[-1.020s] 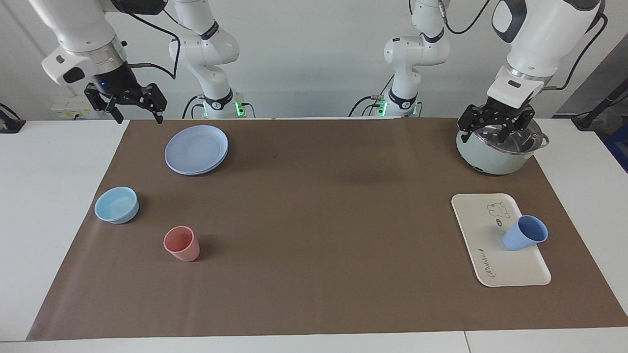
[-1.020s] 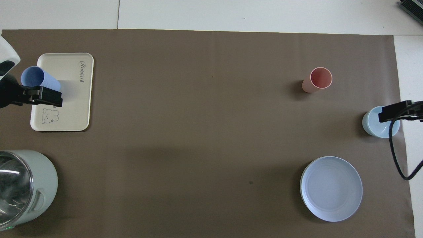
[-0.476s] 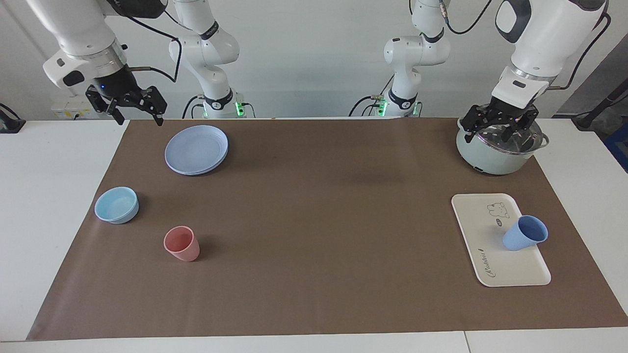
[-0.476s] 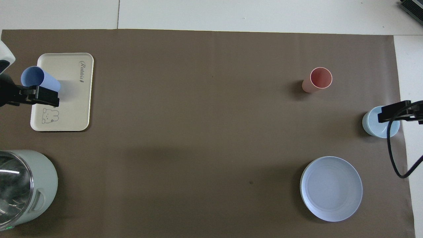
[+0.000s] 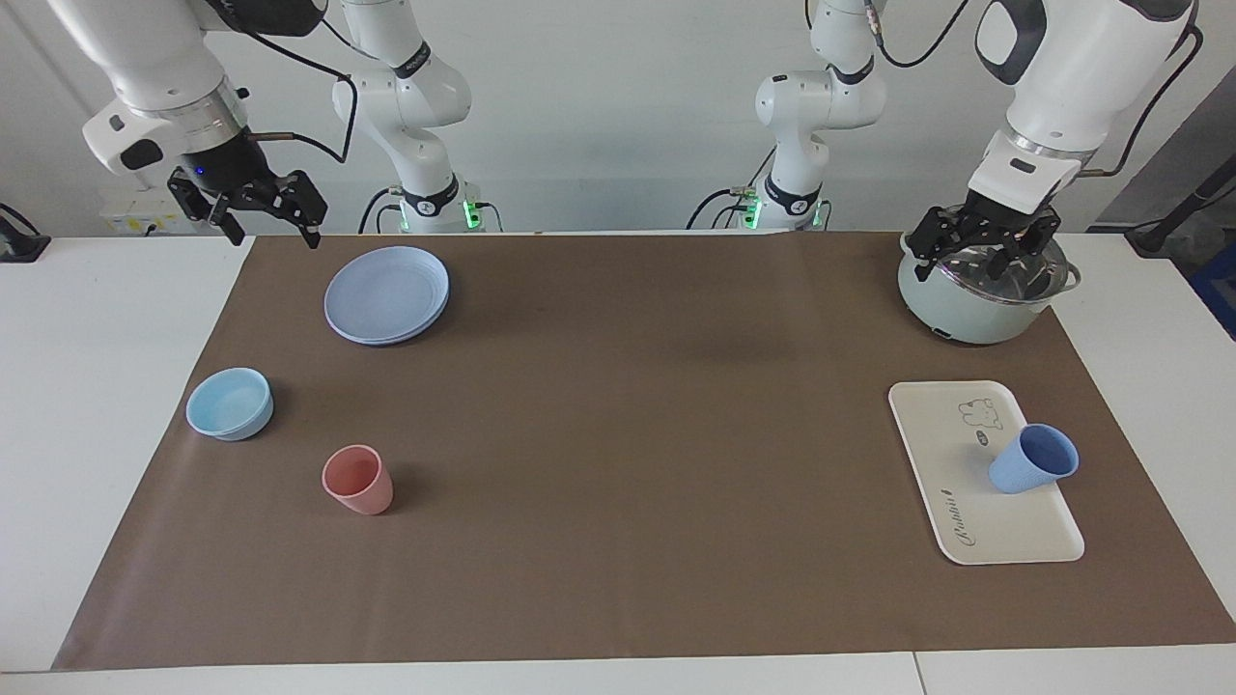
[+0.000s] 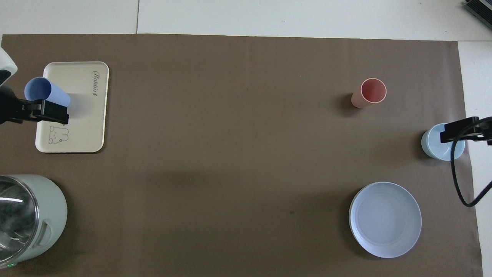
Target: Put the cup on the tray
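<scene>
The periwinkle-blue cup point(image 5: 1031, 461) point(image 6: 46, 91) stands on the cream tray point(image 5: 935, 425) point(image 6: 86, 115), at the tray's edge toward the left arm's end of the table. Nothing touches it. My left gripper point(image 5: 983, 263) hangs open and empty in the air over the tray, apart from the cup. My right gripper point(image 5: 273, 227) is also open and empty, raised over the mat near the light-blue bowl, where that arm waits.
A mint-green pot point(image 5: 975, 314) with a glass lid stands nearer to the robots than the tray. Toward the right arm's end are a round blue plate point(image 5: 386, 294), a light-blue bowl point(image 5: 230, 403) and a salmon-pink tumbler point(image 5: 357, 480).
My left gripper has stayed almost still over the tray. The right gripper has barely moved. The cup and tray have not moved.
</scene>
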You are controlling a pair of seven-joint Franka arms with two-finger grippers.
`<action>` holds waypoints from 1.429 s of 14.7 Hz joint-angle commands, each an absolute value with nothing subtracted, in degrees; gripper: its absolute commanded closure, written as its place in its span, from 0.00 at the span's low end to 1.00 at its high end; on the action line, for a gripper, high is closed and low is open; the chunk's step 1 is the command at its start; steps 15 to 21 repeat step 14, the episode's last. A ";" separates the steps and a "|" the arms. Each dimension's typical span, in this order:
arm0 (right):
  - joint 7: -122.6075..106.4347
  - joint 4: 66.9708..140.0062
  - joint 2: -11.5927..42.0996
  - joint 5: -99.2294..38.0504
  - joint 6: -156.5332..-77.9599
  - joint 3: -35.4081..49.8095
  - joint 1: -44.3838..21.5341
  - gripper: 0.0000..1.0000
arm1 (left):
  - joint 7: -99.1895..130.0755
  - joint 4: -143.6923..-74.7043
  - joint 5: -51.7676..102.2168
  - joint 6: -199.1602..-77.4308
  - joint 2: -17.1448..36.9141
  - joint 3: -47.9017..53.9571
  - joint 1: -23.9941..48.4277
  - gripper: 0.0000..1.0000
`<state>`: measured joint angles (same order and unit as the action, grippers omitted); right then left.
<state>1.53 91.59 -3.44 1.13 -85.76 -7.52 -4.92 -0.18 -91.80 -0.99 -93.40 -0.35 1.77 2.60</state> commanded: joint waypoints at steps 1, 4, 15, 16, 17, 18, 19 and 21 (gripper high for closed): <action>2.11 93.43 -5.01 0.00 -86.92 -7.47 -4.57 0.00 | -0.53 -93.08 -1.58 -93.43 -1.67 1.76 2.37 0.00; 2.46 94.65 -5.01 0.09 -89.64 -7.38 -5.36 0.00 | -0.53 -93.08 -1.58 -93.43 -1.67 1.76 2.37 0.00; 2.64 94.48 -4.75 0.09 -88.86 -7.12 -5.27 0.00 | -0.53 -93.08 -1.58 -93.43 -1.67 1.76 2.37 0.00; 2.64 94.48 -4.75 0.09 -88.86 -7.12 -5.27 0.00 | -0.53 -93.08 -1.58 -93.43 -1.67 1.76 2.37 0.00; 2.64 94.48 -4.75 0.09 -88.86 -7.12 -5.27 0.00 | -0.53 -93.08 -1.58 -93.43 -1.67 1.76 2.37 0.00; 2.64 94.48 -4.75 0.09 -88.86 -7.12 -5.27 0.00 | -0.53 -93.08 -1.58 -93.43 -1.67 1.76 2.37 0.00; 2.64 94.48 -4.75 0.09 -88.86 -7.12 -5.27 0.00 | -0.53 -93.08 -1.58 -93.43 -1.67 1.76 2.37 0.00; 2.64 94.48 -4.75 0.09 -88.86 -7.12 -5.27 0.00 | -0.53 -93.08 -1.58 -93.43 -1.67 1.76 2.37 0.00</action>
